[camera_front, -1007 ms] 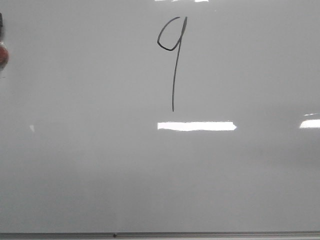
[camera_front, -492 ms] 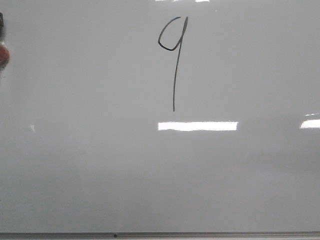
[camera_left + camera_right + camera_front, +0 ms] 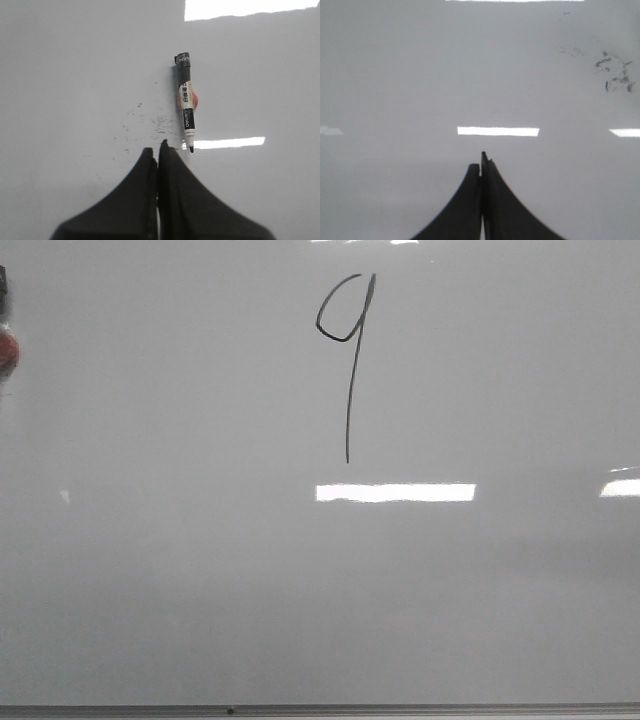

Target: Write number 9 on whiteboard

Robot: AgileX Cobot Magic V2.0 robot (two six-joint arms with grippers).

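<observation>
Left wrist view: the left gripper [image 3: 159, 146] has its fingers pressed together on nothing. Just beyond the tips lies an uncapped black marker [image 3: 186, 101], long axis running away from the gripper, nib nearest it, flat on the whiteboard [image 3: 75, 75]. The right gripper [image 3: 482, 159] is likewise closed and empty, over bare board, so the left arm is nearer. The number 9 [image 3: 348, 360] stands finished high on the board, thin, with an angular loop and a long tail.

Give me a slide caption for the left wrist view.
Closed left gripper beside an uncapped marker lying on the whiteboard.
</observation>
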